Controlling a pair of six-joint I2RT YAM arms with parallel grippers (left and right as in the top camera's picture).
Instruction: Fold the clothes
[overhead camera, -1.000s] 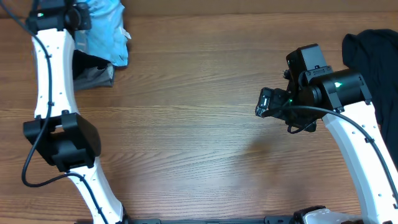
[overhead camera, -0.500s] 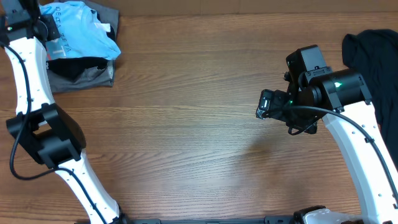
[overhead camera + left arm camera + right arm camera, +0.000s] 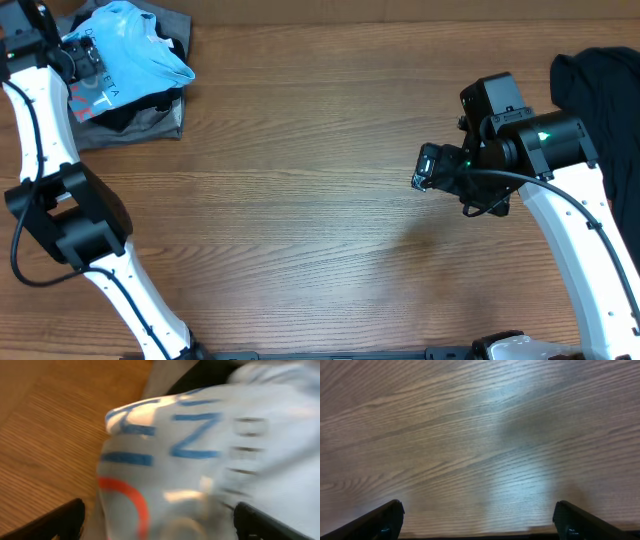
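Upper left of the overhead frame: the left gripper (image 3: 157, 515) hangs right over the light-blue T-shirt (image 3: 125, 48). In its wrist view the two fingertips sit at the bottom corners, spread wide, with shirt fabric filling the space between. Nothing is pinched. I cannot tell whether the tips touch the cloth.

- The shirt lies bunched on a small stack, with a grey garment (image 3: 160, 122) at the bottom and a black cloth (image 3: 135, 105) showing between. I judge the corner stack to be the drop spot for finished pieces, which keeps the middle of the table (image 3: 300, 210) free for folding. The shirt looks rumpled rather than square.
- Writing: the overhead view shows a line of small print on the shirt that seems to end in "ETA", with a larger white and pink-red figure below. The wrist view is blurred. It shows blue-outlined capitals, one like a "Z", and a red-orange arc at lower left. I can read no whole word with confidence, and a white tag is visible at the collar.

Centre: bare wood.

Right of centre: the right gripper (image 3: 477, 512) hovers above the table with its fingers wide apart and nothing between them, only wood grain below. I judge it to be parked.

Far right, upper edge: a black garment (image 3: 600, 80) lies heaped and unfolded, partly under the right arm (image 3: 570, 220). It is likely the next piece.
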